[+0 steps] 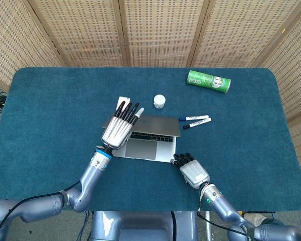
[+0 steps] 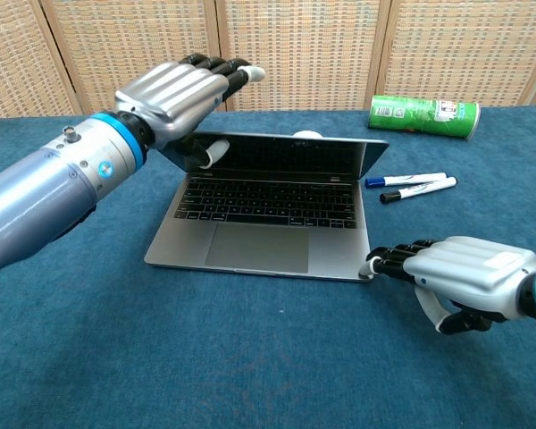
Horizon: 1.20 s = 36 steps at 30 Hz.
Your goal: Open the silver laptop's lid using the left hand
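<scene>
Nearest the chest camera, the left robot hand (image 2: pixel 174 94) comes in from the left on its silver arm with a blue ring at the wrist. Its dark fingers (image 2: pixel 216 64) reach flat over the top left edge of the lid, while the white-tipped thumb (image 2: pixel 216 152) sits on the screen side, so it appears to pinch the lid, though contact is hard to confirm. From the head view this hand (image 1: pixel 118 128) covers the laptop's left part.

Next comes the silver laptop (image 2: pixel 268 214), sitting mid-table on the teal table (image 1: pixel 50 115), lid partly raised and leaning forward, black keyboard and trackpad exposed. No writing on it can be read.

Behind it lies a small white round cap (image 1: pixel 160 101). Right of the lid lie two white markers (image 2: pixel 409 185), one blue-capped, one black-capped, their print too small to read. Farther back right, a green snack canister (image 2: pixel 423 116) lies on its side; its label is illegible.

At the laptop's front right corner, the right robot hand (image 2: pixel 464 273) rests palm down, fingertips (image 2: pixel 389 262) touching the base's corner, grasping nothing.
</scene>
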Tool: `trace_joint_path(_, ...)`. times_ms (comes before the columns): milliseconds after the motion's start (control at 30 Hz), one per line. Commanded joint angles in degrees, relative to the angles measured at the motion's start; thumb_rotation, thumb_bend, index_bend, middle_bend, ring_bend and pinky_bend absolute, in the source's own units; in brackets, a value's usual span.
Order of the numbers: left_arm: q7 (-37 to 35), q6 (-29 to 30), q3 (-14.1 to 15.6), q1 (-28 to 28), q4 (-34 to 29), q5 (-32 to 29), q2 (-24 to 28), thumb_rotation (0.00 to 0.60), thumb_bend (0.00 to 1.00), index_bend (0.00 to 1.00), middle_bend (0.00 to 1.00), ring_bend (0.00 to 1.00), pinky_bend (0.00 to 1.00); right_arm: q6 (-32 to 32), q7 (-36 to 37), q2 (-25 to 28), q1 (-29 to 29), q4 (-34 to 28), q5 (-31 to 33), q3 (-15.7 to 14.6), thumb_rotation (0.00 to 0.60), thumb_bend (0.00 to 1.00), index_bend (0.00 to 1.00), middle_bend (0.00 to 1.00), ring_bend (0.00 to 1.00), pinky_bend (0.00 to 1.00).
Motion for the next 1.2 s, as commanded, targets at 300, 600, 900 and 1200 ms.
trace_joint_path(300, 2.22, -0.94, -3.22, -2.96, 0.37, -4.86, 1.49, 0.6, 0.48, 0.0, 0.0, 0.0, 0.0, 0.63, -2.6, -0.64, 1.37, -0.88, 1.54, 0.17, 0.6, 1.0, 0.12, 0.15, 0.0, 0.06)
trace_joint_path(600, 2.83, -2.05, -5.22, -5.09, 2.03, -8.4, 2.37, 0.6, 0.48, 0.0, 0.0, 0.0, 0.0, 1.09, -5.52, -0.68, 2.77, -2.03, 3.42, 0.59, 0.6, 1.0, 0.12, 0.15, 0.0, 0.05)
trace_joint_path(900, 2.38, -3.31, -6.0, -7.21, 3.29, -11.85, 3.18, 0.6, 0.48, 0.0, 0.0, 0.0, 0.0, 1.4, -8.41, -0.04, 4.57, -3.72, 6.5, 0.88, 0.6, 1.0, 0.15, 0.16, 0.0, 0.05)
trace_joint_path(1200, 4.13, -3.6, -7.69, -10.4, 5.08, -16.44, 3.13, 0.6, 0.48, 0.0, 0.0, 0.0, 0.0, 1.41, -10.06, 0.28, 6.09, -3.99, 8.38, 0.24, 0.6, 1.0, 0.16, 0.17, 0.0, 0.05)
